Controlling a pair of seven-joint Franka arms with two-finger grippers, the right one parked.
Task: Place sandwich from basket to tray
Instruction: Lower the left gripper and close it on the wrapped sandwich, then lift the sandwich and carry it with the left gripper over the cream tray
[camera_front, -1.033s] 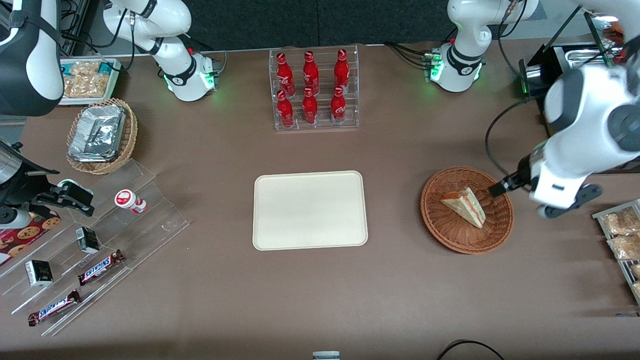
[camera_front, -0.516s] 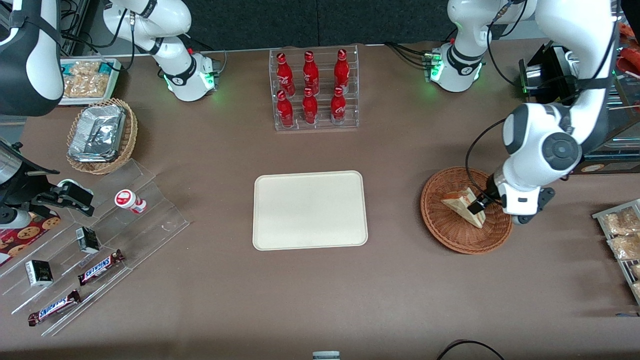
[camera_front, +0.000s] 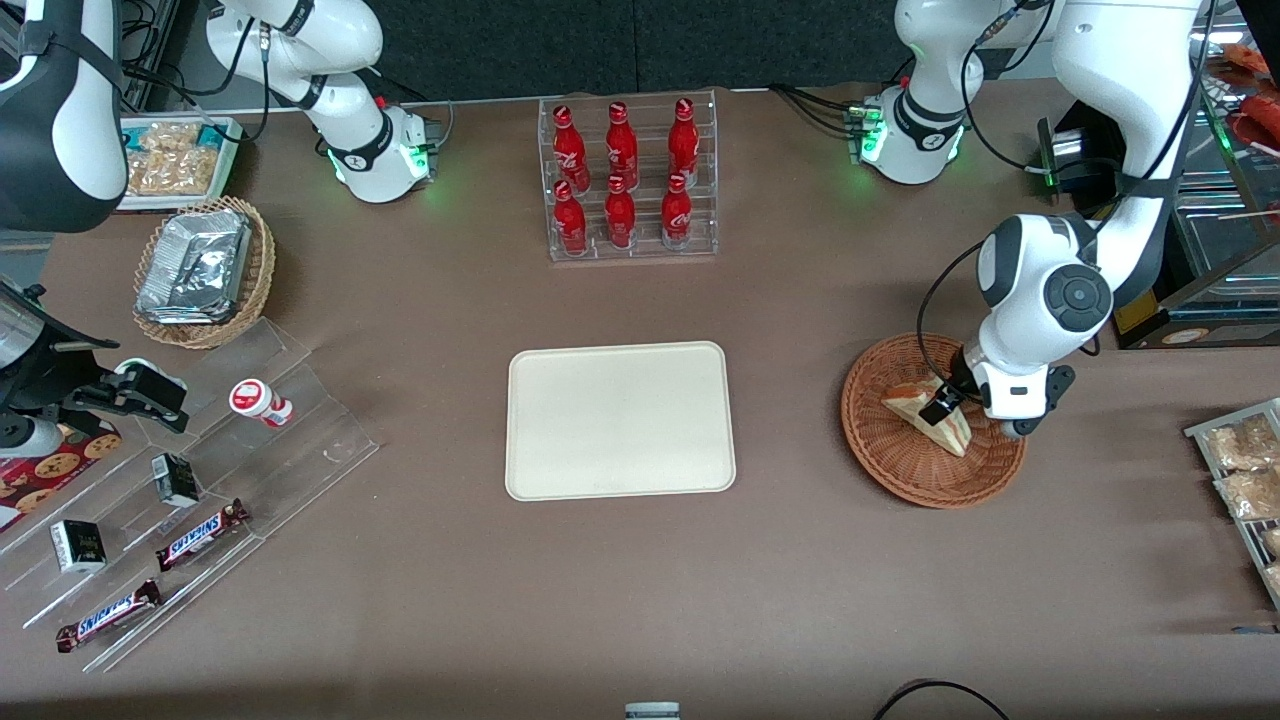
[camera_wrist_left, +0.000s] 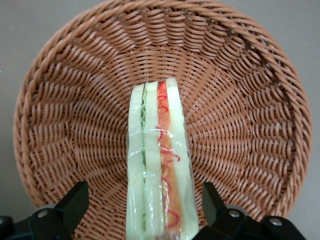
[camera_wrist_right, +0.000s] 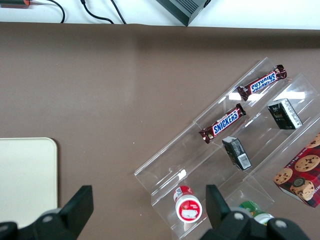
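Front view shows the left arm bent down over the basket (camera_front: 932, 422), which sits toward the working arm's end of the brown table (camera_front: 800, 300). Its gripper (camera_front: 948, 402) hangs low over the sandwich (camera_front: 925, 412), which lies in the basket's middle. Left wrist view has the fingers (camera_wrist_left: 75, 200) spread wide, one on each side of the wrapped wedge, neither touching it. The cream tray (camera_front: 620, 420) lies bare at the table's centre, well apart from the basket. A clear rack of red bottles (camera_front: 628, 178) stands near the table edge farthest from the front camera.
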